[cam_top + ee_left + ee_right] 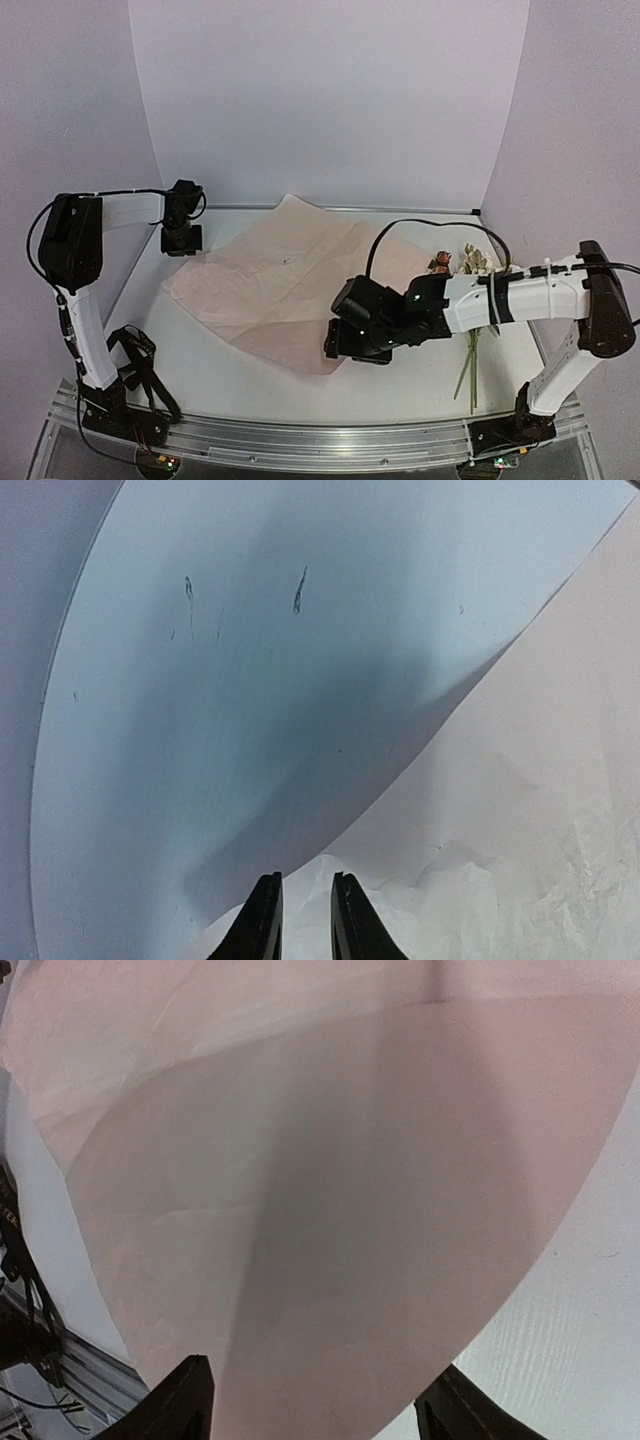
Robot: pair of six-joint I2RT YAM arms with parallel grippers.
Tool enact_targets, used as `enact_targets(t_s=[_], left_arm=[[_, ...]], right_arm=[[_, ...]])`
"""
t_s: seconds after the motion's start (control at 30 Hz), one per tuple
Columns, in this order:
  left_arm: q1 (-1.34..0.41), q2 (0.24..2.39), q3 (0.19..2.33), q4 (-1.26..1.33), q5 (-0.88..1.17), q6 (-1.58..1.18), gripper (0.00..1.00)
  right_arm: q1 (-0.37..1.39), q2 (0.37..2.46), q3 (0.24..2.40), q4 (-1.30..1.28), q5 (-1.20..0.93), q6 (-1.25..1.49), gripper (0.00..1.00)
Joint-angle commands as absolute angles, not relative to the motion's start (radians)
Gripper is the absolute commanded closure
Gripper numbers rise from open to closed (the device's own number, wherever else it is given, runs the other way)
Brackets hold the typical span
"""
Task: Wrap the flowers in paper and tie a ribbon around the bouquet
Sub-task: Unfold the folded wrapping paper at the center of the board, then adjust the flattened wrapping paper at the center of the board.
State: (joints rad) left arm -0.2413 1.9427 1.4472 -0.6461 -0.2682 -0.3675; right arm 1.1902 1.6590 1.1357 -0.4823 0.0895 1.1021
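The pale pink paper (pixel 285 275) lies spread flat across the middle of the table. My left gripper (pixel 182 243) sits at its far left corner. In the left wrist view the left gripper (pixel 305 878) has its jaws a narrow gap apart, with the crinkled paper (pixel 520 810) corner lying under them, not pinched. My right gripper (pixel 352 342) hovers over the paper's near right corner. Seen from its wrist, the right gripper (pixel 322 1365) stands wide open above the paper (pixel 330 1180). The flowers (pixel 470 266) lie to the right, partly under the right arm, stems towards the near edge. A black strap, probably the ribbon (pixel 140 365), lies by the left arm's base.
White curved backdrop walls close in the table on the left, back and right. A metal rail (pixel 300 440) runs along the near edge under both arm bases. A black band with light lettering (pixel 8 1215) shows at the left edge of the right wrist view.
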Motion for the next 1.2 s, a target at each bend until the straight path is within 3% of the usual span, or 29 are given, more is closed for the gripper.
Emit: enact_targets(t_s=[0.0, 0.2, 0.33, 0.63, 1.03, 1.17], left_arm=[[-0.227, 1.969, 1.549, -0.682, -0.329, -0.335, 0.78], [-0.236, 1.924, 1.565, -0.678, -0.251, -0.344, 0.51], [-0.313, 1.848, 1.513, -0.637, -0.138, -0.362, 0.40], [-0.657, 1.810, 1.408, -0.516, 0.031, -0.511, 0.38], [-0.977, 1.997, 1.577, -0.513, 0.056, -0.502, 0.36], [-1.028, 2.042, 1.586, -0.488, 0.104, -0.452, 0.36]], right_arm=[[1.120, 1.527, 1.119, -0.610, 0.085, 0.984, 0.20], [1.037, 1.438, 1.065, -0.661, 0.036, 0.909, 0.06], [0.965, 1.390, 1.019, -0.709, 0.025, 0.871, 0.02], [0.778, 1.225, 0.848, -0.783, 0.060, 0.814, 0.02], [0.626, 1.092, 0.743, -0.804, 0.271, 0.642, 0.02], [0.506, 1.111, 0.744, -0.804, 0.156, 0.601, 0.02]])
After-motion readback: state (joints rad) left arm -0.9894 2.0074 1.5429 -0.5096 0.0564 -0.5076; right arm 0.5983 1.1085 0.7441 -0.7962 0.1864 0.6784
